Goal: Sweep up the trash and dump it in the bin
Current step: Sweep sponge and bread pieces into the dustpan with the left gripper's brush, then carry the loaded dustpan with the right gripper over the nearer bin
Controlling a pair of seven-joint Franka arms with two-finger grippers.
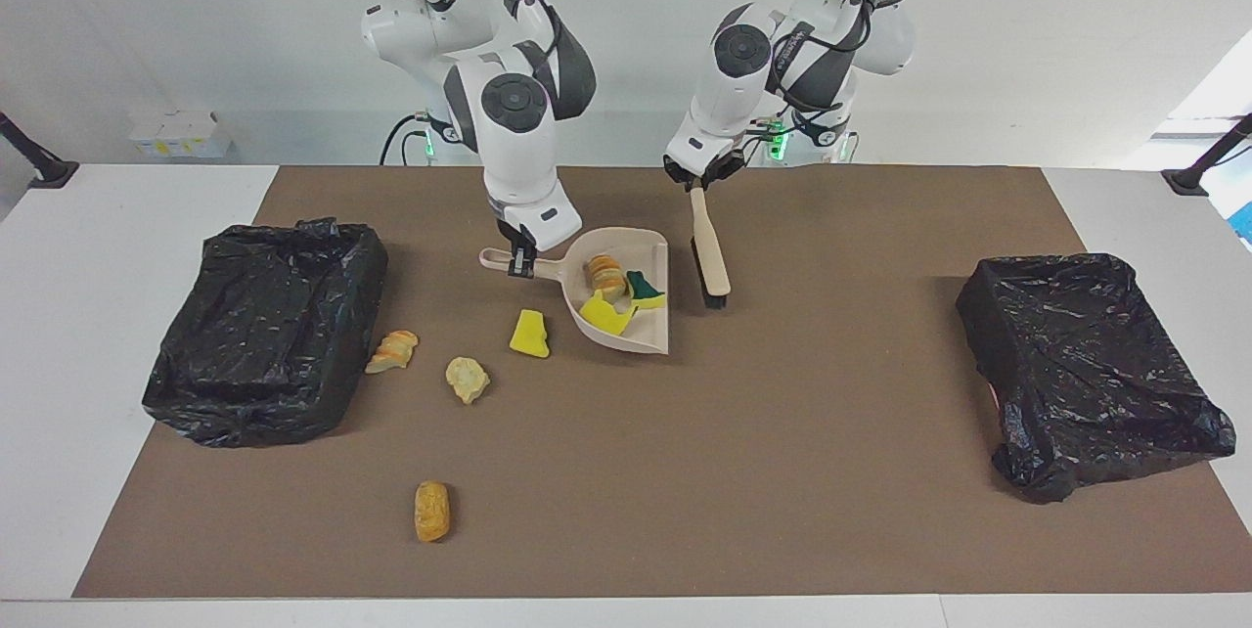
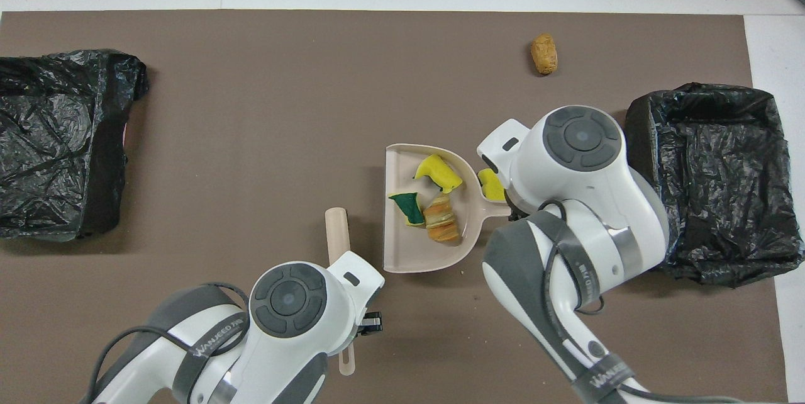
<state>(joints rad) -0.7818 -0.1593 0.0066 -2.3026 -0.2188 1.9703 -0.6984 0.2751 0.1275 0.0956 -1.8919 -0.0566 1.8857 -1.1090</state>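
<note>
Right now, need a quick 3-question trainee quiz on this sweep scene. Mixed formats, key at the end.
1. True or false: the brush rests inside the dustpan.
2. How many trash pieces lie loose on the mat in the facing view? A) two B) four C) six
3. Fill in: the right gripper is shut on the dustpan's ____.

Key:
1. False. The left gripper holds the brush beside the dustpan, apart from it.
2. B: yellow wedge, two pastry pieces, bread roll.
3. handle
</note>
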